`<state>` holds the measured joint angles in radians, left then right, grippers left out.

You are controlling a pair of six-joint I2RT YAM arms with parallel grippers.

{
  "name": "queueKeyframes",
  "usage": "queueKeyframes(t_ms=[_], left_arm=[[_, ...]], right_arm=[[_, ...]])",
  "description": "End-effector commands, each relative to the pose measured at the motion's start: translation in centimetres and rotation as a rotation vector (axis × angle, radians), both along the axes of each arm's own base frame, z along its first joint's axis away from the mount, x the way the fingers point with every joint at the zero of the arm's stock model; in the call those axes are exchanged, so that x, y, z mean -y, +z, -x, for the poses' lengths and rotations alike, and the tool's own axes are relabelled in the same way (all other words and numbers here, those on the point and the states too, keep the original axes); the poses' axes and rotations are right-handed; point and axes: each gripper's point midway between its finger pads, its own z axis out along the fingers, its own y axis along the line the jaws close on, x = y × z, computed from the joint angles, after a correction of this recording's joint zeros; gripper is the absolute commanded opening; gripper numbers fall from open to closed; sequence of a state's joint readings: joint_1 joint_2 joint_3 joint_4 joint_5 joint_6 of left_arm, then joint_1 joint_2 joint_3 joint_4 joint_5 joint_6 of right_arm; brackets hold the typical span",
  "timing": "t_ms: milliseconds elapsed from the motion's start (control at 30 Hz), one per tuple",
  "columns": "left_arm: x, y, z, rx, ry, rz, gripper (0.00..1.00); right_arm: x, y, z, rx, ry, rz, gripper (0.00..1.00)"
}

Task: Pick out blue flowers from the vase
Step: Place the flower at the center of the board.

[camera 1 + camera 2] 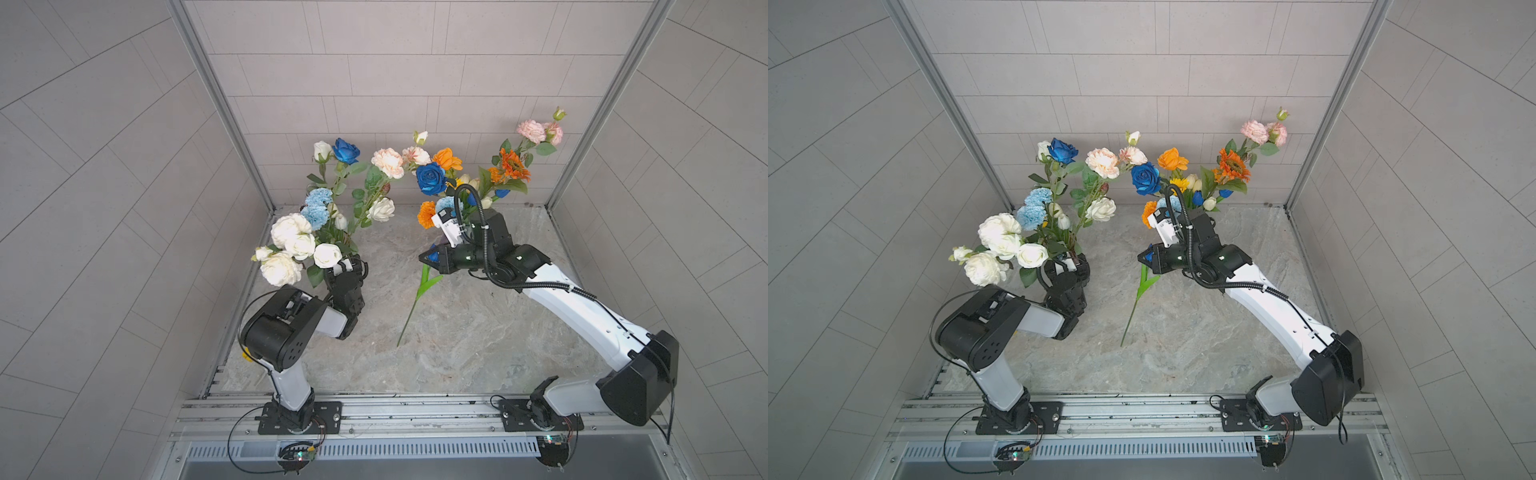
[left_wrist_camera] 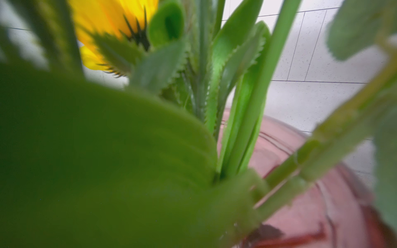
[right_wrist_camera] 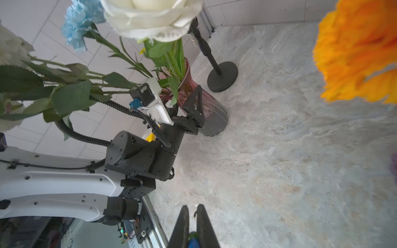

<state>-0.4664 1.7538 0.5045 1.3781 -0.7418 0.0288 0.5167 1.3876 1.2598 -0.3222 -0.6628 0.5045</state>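
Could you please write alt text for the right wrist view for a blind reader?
The right gripper pinches a blue flower between nearly closed jaws. Across the marbled table, the left gripper grips a pink glass vase holding a white rose and light blue carnation; an orange bloom looms close.

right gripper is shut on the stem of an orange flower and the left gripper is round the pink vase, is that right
Not quite: the flower in the right gripper is blue, not orange. The right wrist view shows a blue bud between its closed fingers, and in both top views its green stem hangs down toward the table. The left gripper is round the pink vase, as you said.
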Motion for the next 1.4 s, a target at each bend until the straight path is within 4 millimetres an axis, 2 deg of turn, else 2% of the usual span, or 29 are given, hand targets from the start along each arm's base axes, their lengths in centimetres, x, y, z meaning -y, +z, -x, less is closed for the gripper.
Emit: queueKeyframes(t_ms=[0,200,333,500,667,867,933,1033,1200,1367], left_arm=[[0.4,0.3,0.2,-0.003,-0.023,-0.007,0.74],[0.4,0.4,0.3,-0.002,-0.024,-0.009,0.74],[0.4,0.4,0.3,-0.002,-0.025,-0.010,0.74],[0.5,0.3,0.3,-0.003,-0.028,-0.011,0.74],[0.6,0.4,0.2,-0.004,-0.030,-0.015,0.74],[0.7,0.3,0.2,-0.005,-0.035,-0.013,0.74],[0.7,0.2,0.1,-0.005,-0.033,-0.011,0.74],[0.6,0.1,0.2,-0.005,-0.034,-0.006,0.74],[0.7,0.2,0.2,-0.003,-0.035,-0.006,0.74],[0.6,0.2,0.2,-0.004,-0.034,-0.007,0.74]], right_arm=[[-0.9,2.4,0.1,0.034,0.023,-0.169,0.12],[0.0,-0.2,0.9,-0.006,-0.008,-0.204,0.13],[1.2,-3.1,1.1,-0.045,-0.055,-0.169,0.12],[2.3,-5.3,0.5,-0.074,-0.099,-0.172,0.12],[1.9,-6.8,-0.5,-0.103,-0.102,-0.194,0.12],[0.6,-9.8,-3.9,-0.143,-0.096,-0.228,0.12],[-0.1,-11.3,-5.4,-0.155,-0.090,-0.221,0.12],[-1.0,-12.4,-7.8,-0.156,-0.081,-0.237,0.12],[-3.3,-13.0,-10.7,-0.168,-0.020,-0.275,0.12],[-4.5,-13.5,-12.0,-0.176,0.001,-0.282,0.12]])
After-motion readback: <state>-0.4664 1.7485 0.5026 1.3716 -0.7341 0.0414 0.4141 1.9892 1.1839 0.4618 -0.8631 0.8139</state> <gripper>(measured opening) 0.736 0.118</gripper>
